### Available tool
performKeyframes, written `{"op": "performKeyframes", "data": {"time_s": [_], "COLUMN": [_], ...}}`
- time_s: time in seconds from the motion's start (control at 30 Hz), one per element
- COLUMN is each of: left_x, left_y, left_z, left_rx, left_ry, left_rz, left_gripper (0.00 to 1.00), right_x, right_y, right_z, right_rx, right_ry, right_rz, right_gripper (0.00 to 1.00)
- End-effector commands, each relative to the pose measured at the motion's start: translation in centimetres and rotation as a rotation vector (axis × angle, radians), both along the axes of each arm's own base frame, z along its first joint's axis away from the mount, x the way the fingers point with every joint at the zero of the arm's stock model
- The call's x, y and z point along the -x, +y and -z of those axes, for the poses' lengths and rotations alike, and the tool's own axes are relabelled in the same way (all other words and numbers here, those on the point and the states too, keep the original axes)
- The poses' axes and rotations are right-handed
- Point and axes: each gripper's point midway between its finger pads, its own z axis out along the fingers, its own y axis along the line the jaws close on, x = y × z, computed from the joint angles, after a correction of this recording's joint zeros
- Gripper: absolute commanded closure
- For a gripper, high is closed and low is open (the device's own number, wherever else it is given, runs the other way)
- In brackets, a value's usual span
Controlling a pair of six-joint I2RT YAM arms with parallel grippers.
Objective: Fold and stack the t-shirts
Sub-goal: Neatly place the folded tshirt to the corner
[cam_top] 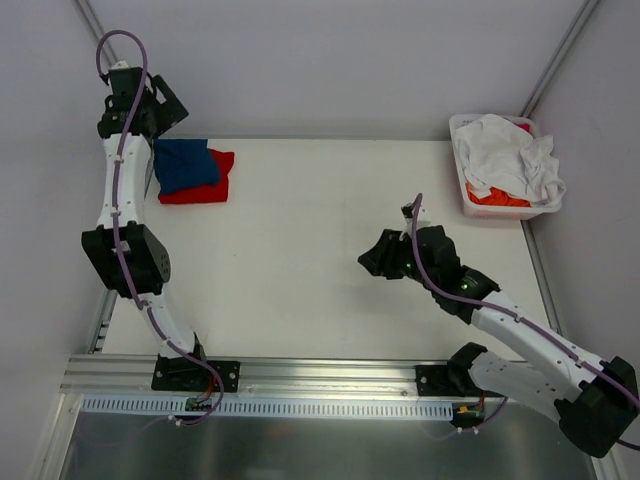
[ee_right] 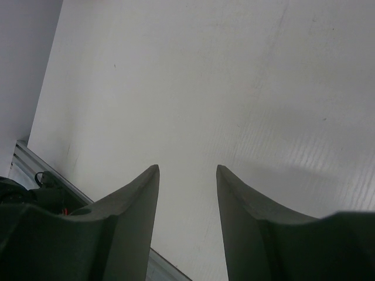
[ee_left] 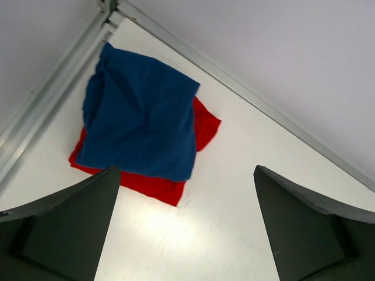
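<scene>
A folded navy blue t-shirt (cam_top: 186, 164) lies on a folded red t-shirt (cam_top: 205, 190) at the table's back left. The left wrist view shows the blue shirt (ee_left: 140, 114) on the red one (ee_left: 161, 186); no print shows. My left gripper (cam_top: 152, 105) is open and empty, raised near the back left corner beside the stack; in its wrist view (ee_left: 186, 175) the fingers stand wide apart. My right gripper (cam_top: 372, 262) is open and empty over bare table at mid-right (ee_right: 187, 170). White (cam_top: 505, 155) and orange (cam_top: 497, 197) shirts lie crumpled in a bin.
A white bin (cam_top: 469, 205) stands at the back right corner. An aluminium rail (cam_top: 300, 375) runs along the near edge with both arm bases on it. White walls close in the back and sides.
</scene>
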Motion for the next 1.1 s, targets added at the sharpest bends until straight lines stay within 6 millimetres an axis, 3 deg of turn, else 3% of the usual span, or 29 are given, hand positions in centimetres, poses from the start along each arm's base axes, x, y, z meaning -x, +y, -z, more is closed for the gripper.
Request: {"op": "performKeyframes", "data": {"time_s": [0.0, 0.13, 0.23, 0.27, 0.43, 0.67, 0.83, 1.07], "left_x": [2.3, 3.9, 4.8, 5.1, 7.0, 10.1, 12.4, 15.8], "left_y": [-3.4, -7.1, -8.7, -10.6, -14.3, -17.5, -19.5, -23.7], "left_z": [-1.5, -1.4, -0.8, -0.6, 0.9, 2.5, 2.4, 5.8], "left_rx": [0.019, -0.005, 0.012, 0.03, 0.057, 0.063, 0.064, 0.07], "left_ry": [-0.016, -0.006, 0.006, 0.01, 0.036, 0.067, 0.052, 0.101], "left_rz": [0.021, 0.067, 0.102, 0.142, 0.224, 0.301, 0.359, 0.468], "left_gripper": [0.01, 0.01, 0.01, 0.01, 0.01, 0.01, 0.01, 0.01], "right_x": [-1.2, -1.4, -1.5, -1.5, -1.8, -1.8, -1.9, -2.3], "right_y": [0.5, 0.8, 0.8, 0.7, 0.0, -0.6, -0.8, -1.4], "right_z": [-2.3, -2.3, -2.3, -2.2, -1.7, -1.4, -1.2, -0.9], "right_rx": [-0.006, 0.013, 0.019, 0.025, 0.052, 0.067, 0.071, 0.1], "right_ry": [-0.051, -0.034, -0.024, -0.021, -0.009, 0.003, 0.005, -0.01], "right_rz": [0.002, -0.002, 0.004, 0.006, 0.046, 0.078, 0.09, 0.114], "right_gripper": [0.52, 0.51, 0.5, 0.5, 0.47, 0.44, 0.43, 0.43]}}
